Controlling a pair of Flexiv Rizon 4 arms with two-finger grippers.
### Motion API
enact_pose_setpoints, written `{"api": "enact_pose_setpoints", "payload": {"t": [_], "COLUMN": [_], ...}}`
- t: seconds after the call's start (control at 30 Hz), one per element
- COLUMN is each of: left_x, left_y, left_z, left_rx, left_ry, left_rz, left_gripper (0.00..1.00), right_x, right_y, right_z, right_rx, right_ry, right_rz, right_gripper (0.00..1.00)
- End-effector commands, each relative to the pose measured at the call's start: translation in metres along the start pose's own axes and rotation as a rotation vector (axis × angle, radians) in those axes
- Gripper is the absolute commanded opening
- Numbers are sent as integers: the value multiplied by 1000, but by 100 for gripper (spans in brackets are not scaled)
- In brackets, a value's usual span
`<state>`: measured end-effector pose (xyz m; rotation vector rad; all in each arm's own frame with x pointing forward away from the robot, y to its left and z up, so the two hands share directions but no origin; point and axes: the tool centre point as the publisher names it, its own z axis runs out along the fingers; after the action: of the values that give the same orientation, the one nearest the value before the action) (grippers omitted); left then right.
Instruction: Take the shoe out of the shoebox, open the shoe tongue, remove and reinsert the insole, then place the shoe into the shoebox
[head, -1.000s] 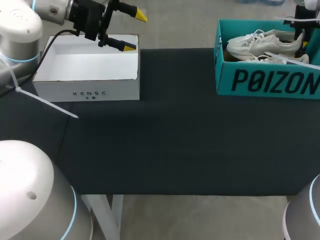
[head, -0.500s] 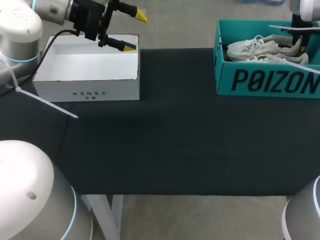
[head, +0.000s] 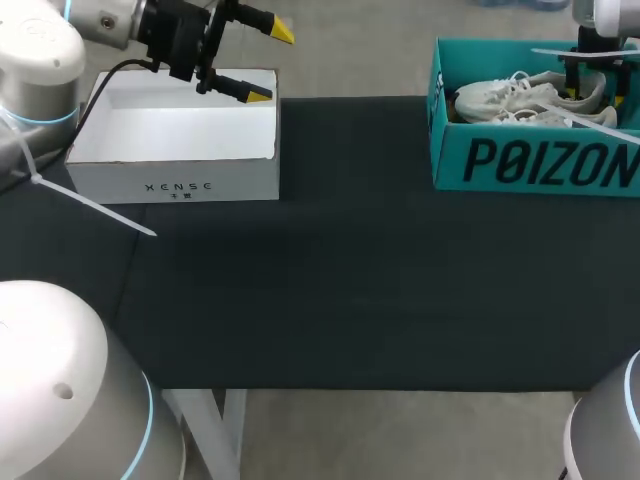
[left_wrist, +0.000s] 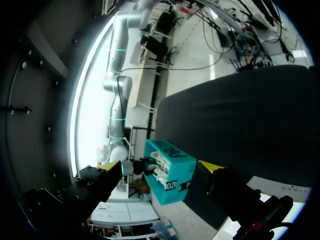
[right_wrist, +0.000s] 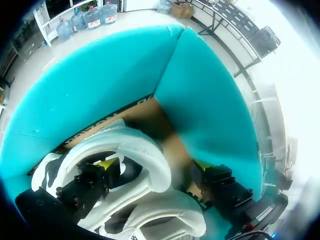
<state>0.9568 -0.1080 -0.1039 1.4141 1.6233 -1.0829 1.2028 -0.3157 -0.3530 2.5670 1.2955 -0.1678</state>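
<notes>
Right gripper (right_wrist: 155, 167), fingers spread, straddles the heel collar of a white sneaker (right_wrist: 142, 147) lying in the teal shoebox (head: 530, 162) at the counter's (head: 350, 280) far right. A shallow bite on that soft collar could slip, or the lift could drag the box. Left gripper (head: 268, 63), also spread, hangs over the white box (head: 175, 185).

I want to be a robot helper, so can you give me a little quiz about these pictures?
1. Which box holds the shoes? A white, B teal, C brown.
2. True or false: the left gripper grips a shoe.
3. Fill in: one finger of the right gripper is inside a ____.
Key: 1 B, the shoebox. 2 False, it is open by the white box. 3 shoe.
</notes>
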Motion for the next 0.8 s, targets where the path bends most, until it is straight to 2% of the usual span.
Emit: {"api": "enact_pose_setpoints", "payload": {"t": [0.03,0.1,0.17,0.33,0.37,0.4,0.47,0.53,0.63,0.8], "left_x": [-1,-1,-1,-1,-1,-1,-1,-1,-1,-1], "left_y": [0,0,0,0,0,0,0,0,0,0], "left_z": [-1,-1,-1,-1,-1,-1,-1,-1,-1,-1], "left_rx": [2,2,2,2,2,2,2,2,2,2], "left_ry": [4,4,4,4,4,4,4,4,4,4], "left_rz": [1,1,1,1,1,1,1,1,1,1], "left_gripper": [100,100,100,100,100,100,100,100,100,100], "right_x": [-6,-6,-4,17,20,27,36,43,49,51], "right_y": [1,-2,-1,-13,-16,-22,-35,-51,-75,-116], "right_z": [-44,-66,-78,-125,-131,-141,-155,-169,-190,-218], "right_rx": [248,235,205,166,176,154,181,165,194,137], "right_ry": [-16,-6,26,160,156,203,223,279,244,193], "right_rz": [9,11,0,-48,-65,-86,-121,-140,-196,-303], "right_gripper": [100,100,100,100,100,100,100,100,100,100]}}
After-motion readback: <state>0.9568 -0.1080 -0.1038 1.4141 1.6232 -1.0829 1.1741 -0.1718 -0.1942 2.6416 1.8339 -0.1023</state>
